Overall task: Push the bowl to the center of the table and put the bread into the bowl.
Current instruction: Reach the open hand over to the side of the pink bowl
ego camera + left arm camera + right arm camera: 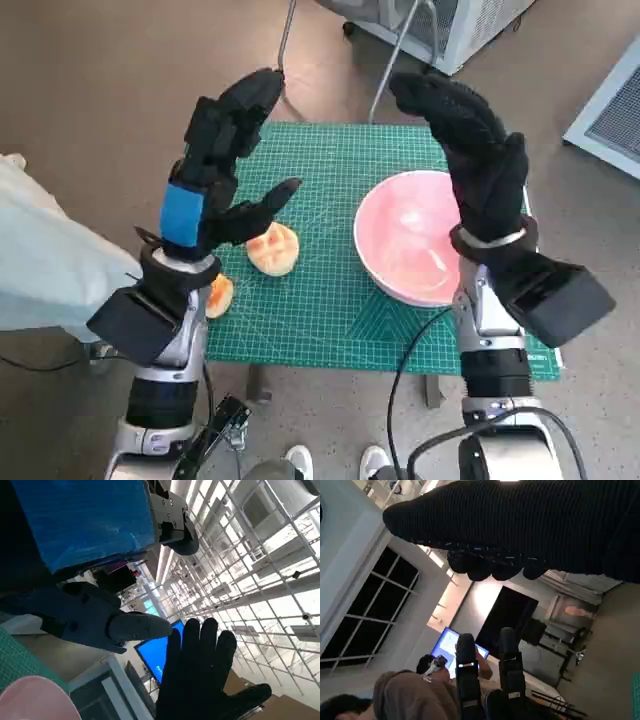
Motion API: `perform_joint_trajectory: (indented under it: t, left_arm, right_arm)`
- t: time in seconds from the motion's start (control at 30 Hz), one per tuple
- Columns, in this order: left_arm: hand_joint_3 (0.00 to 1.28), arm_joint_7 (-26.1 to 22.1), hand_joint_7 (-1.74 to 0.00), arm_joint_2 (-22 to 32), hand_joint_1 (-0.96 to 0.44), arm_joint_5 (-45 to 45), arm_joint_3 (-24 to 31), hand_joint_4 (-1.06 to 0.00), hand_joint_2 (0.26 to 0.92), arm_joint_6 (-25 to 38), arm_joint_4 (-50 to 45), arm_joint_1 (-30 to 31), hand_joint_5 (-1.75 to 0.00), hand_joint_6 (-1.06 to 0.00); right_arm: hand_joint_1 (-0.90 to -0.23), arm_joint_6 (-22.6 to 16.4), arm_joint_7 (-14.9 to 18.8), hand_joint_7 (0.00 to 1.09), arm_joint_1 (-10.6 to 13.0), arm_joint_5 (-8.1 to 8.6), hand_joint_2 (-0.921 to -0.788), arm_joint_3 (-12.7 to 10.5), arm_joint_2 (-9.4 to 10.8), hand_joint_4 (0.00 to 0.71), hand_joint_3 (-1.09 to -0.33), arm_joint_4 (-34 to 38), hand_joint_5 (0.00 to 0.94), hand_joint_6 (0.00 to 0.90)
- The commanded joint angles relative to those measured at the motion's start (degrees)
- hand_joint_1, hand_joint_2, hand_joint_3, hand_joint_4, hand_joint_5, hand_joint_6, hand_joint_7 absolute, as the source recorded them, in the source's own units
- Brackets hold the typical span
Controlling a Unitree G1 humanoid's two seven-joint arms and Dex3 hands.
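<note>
While raised and spread, each robot hand (215, 165) (478, 160) above bread (273, 248), bowl (405, 238).

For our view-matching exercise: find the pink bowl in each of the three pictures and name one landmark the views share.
Head view: the pink bowl sits on the green mat, right of centre, partly behind the right hand.
Left wrist view: only a slice of its rim shows at the picture's lower-left corner.
Right wrist view: not in it.
Shared landmark: the right hand's black glove, seen in all three.
</note>
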Motion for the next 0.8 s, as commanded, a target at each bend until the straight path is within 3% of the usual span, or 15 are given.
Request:
perform_joint_trajectory:
  t: [0.03,0.57,0.7,0.8]
  left_arm:
    - [0.28,-0.32,-0.59,0.43,-0.40,-0.30,0.19,-0.32,0.921,-0.08,0.01,0.56,0.00,-0.11]
    - [0.28,-0.81,-0.58,0.58,-0.40,-0.49,0.19,-0.32,0.921,0.08,-0.38,0.89,0.00,-0.11]
    - [0.28,-0.89,-0.58,0.59,-0.40,-0.53,0.19,-0.32,0.921,0.12,-0.50,0.99,0.00,-0.11]
    - [0.28,-0.92,-0.58,0.57,-0.39,-0.59,0.19,-0.32,0.921,0.06,-0.46,1.09,0.00,-0.11]
  right_arm:
    - [-0.666,0.87,0.26,0.77,0.68,0.06,-0.921,-0.07,0.57,0.266,-0.805,-0.09,0.001,-0.001]
    - [-0.666,1.58,-0.09,0.77,1.28,-0.10,-0.921,-0.22,0.99,0.266,-0.800,-0.98,0.001,-0.001]
    - [-0.665,1.44,0.22,0.77,1.35,0.34,-0.921,-0.84,0.30,0.267,-0.799,-0.77,0.002,-0.001]
    - [-0.663,0.85,1.10,0.78,1.18,1.31,-0.921,-2.50,-1.61,0.270,-0.795,0.81,0.003,-0.001]
